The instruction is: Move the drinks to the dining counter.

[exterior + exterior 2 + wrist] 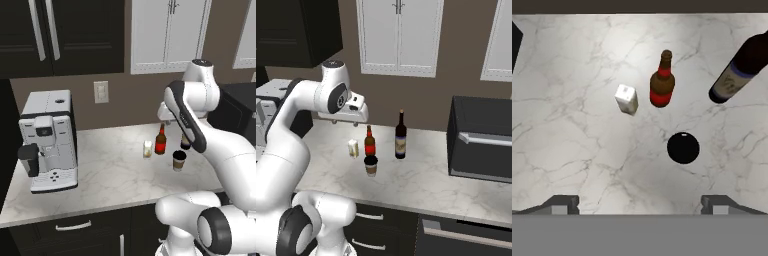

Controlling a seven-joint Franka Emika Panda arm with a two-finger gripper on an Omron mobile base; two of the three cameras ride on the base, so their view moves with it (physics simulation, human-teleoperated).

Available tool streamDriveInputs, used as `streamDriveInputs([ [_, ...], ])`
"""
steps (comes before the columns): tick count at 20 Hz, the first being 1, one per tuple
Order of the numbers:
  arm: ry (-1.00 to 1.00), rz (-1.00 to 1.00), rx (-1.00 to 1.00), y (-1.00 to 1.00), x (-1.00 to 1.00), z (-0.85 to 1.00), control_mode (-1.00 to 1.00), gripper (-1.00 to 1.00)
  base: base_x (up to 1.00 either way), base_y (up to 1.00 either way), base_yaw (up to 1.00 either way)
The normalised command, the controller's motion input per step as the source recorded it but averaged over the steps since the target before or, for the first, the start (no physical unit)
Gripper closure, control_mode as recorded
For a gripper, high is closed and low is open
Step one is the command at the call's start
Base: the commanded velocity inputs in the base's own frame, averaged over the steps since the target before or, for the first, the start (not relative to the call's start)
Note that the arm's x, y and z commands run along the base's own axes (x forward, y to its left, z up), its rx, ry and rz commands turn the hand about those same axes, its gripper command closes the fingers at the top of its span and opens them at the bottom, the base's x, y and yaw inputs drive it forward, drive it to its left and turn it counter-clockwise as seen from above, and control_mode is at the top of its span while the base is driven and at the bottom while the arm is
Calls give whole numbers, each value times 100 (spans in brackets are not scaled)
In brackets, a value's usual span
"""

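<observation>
Four drinks on the white-grey marbled counter (421,185). The brown paper cup with dark lid (683,147) serves as landmark; behind it stands the shorter red bottle (661,86), left of that the small whitish carton (627,98), and to the right rear the tall dark wine bottle with pale label (738,70). The claw (640,205) hovers above the cup, fingers spread wide, holding nothing.

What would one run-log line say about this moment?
stage: hovering above drinks | gripper: jaws open, empty | wine bottle, red bottle, paper cup, small carton: upright on marbled worktop
</observation>
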Motion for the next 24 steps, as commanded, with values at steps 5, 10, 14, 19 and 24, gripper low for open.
streamDriveInputs([
  [5, -8, 0, 0, -3, -4, -30, -100, -100, 0, 0, 0],
  [10, -14, 0, 0, -24, -22, -31, -100, -100, 0, 0, 0],
  [14, -16, 1, 0, -32, -19, -41, -100, -100, 0, 0, 0],
  [19, -13, 1, 0, -13, -4, -39, -100, -100, 0, 0, 0],
  [24, -2, 0, 0, -3, 0, -32, -100, -100, 0, 0, 0],
])
